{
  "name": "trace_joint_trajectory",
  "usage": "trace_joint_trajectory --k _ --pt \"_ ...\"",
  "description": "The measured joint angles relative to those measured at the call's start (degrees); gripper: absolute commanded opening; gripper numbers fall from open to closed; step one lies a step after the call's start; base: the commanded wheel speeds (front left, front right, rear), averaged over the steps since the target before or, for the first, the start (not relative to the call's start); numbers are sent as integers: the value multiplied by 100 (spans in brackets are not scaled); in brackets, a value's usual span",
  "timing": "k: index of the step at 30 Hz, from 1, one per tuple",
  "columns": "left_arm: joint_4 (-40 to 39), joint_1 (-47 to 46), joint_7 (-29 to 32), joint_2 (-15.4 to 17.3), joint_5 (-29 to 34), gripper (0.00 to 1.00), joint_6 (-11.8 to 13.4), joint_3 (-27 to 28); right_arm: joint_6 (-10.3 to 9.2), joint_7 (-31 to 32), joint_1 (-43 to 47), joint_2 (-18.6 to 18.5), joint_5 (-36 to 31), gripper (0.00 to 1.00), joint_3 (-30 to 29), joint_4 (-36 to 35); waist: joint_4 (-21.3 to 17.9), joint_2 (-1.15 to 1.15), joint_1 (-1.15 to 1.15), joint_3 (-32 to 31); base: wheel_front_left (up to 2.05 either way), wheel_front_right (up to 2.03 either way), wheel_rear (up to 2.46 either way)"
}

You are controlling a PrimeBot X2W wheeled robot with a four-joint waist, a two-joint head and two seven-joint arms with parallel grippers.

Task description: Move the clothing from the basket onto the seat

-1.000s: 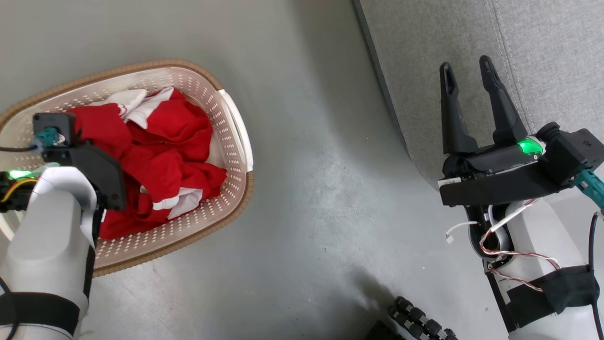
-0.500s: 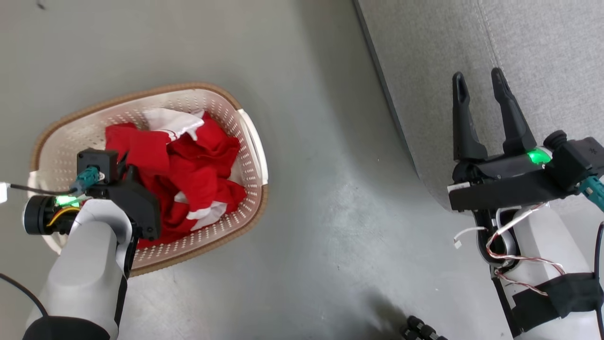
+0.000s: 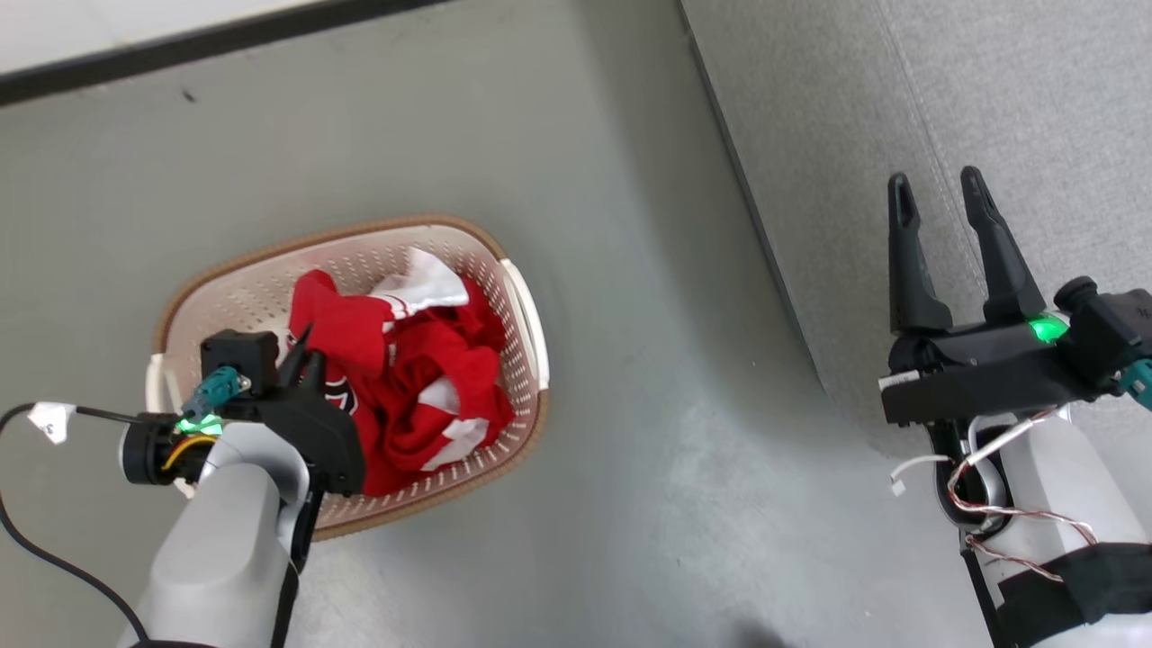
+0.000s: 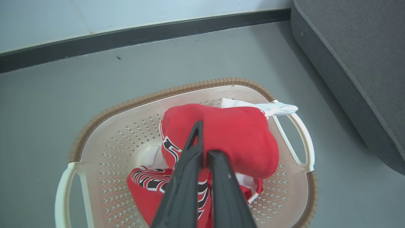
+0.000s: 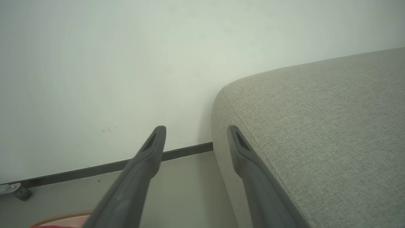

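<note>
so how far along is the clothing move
Done: nothing yet; the visible seat is bare. In hand: the left end effector is shut on a fold of red clothing, raised above the basket, with more red fabric hanging into it. Left: carry it to the seat, then the rest. The right end effector is open by the seat.

On the floor (image 3: 630, 405) at left, basket (image 3: 360, 229) holding clothing (image 3: 423, 378); seat (image 3: 900, 90) at right, apart; wall (image 3: 90, 27) behind.
</note>
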Motion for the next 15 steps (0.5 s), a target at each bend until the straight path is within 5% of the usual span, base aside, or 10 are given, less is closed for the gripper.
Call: trace_joint_trajectory --k 15 --pt "-552 502 -51 -224 -114 0 -48 14 49 0 319 -141 -53 100 -191 105 335 0 0 -819 0 0 0"
